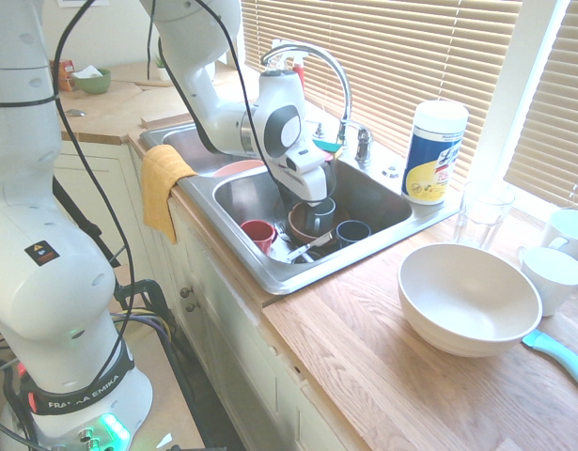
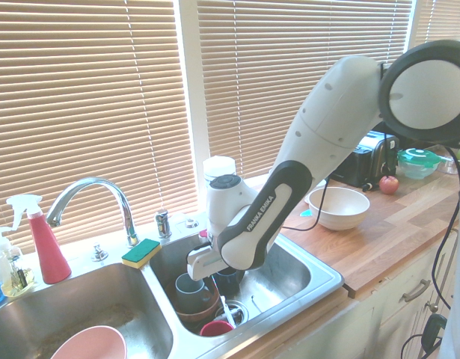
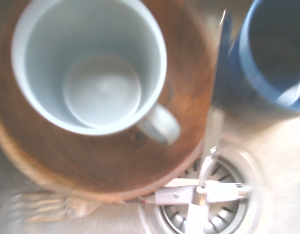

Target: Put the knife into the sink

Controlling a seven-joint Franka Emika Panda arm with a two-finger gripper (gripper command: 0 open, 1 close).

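Knife (image 1: 310, 248) first: it lies on the floor of the sink (image 1: 270, 272), in the basin nearer the wooden table (image 1: 382, 357), slanting among the crockery with its pale handle near the drain. From the second exterior view a slim pale shaft (image 2: 227, 310) shows low in the same basin, between the red cup (image 2: 216, 327) and the drain. The wrist view looks straight down on a pale mug (image 3: 89, 66) sitting in a brown bowl (image 3: 106, 165), a blue mug (image 3: 274, 53) beside it, and a long thin blurred piece (image 3: 213, 124) running towards the strainer, which I take for the knife. The claw (image 1: 312, 209) hangs above those dishes, pointing nearly straight down; its tips are lost against the dark mugs, so I cannot tell from here whether they stand apart or together, though nothing seems to hang from them. By my reckoning the job is as good as done, the knife resting in the basin, with only the arm's withdrawal left.
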